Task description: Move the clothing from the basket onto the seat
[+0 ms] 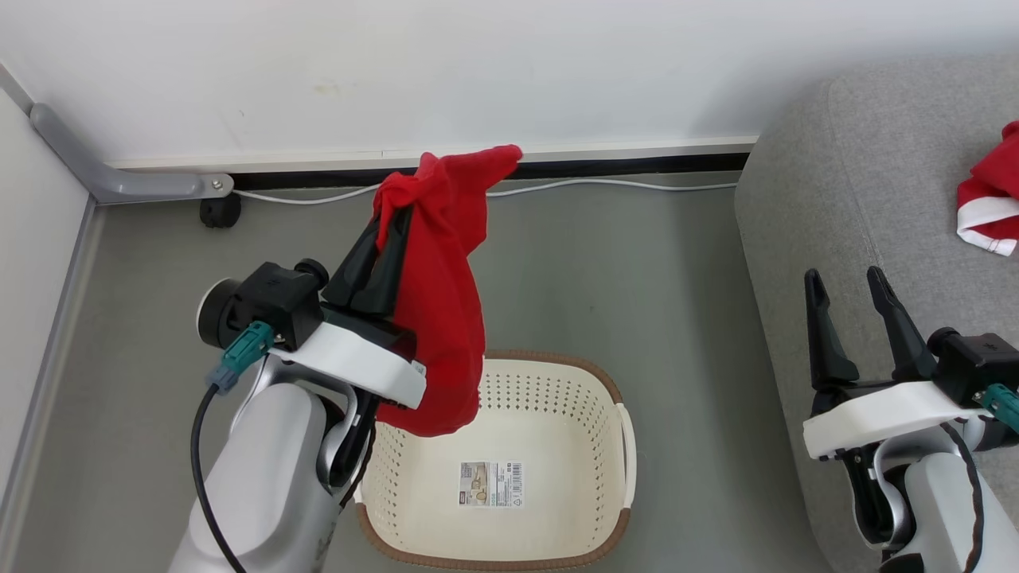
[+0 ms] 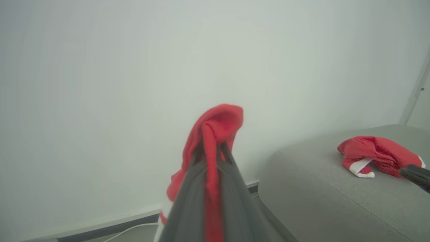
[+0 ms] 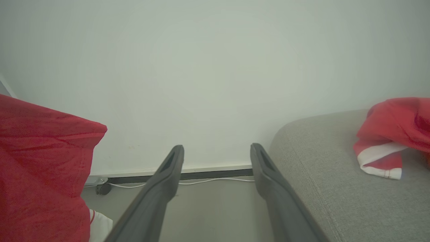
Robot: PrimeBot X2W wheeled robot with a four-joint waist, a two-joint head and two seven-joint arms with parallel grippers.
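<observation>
While the red garment [image 1: 442, 318] hangs above the basket [image 1: 573, 364], you see your left gripper [image 1: 390, 231] with jaws pinching its bunched top. To the right, a second red garment [image 1: 991, 203] lies on the seat [image 1: 860, 159]; nearer you, your right gripper [image 1: 844, 278] has its jaws spread, empty.

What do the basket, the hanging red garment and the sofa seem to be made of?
The basket: seemingly moulded plastic, matte cream, with rows of holes and a brown, woven-looking rim. The hanging red garment: soft thin fabric; it droops and creases. The sofa: grey woven upholstery, by its speckled weave and seam.
</observation>
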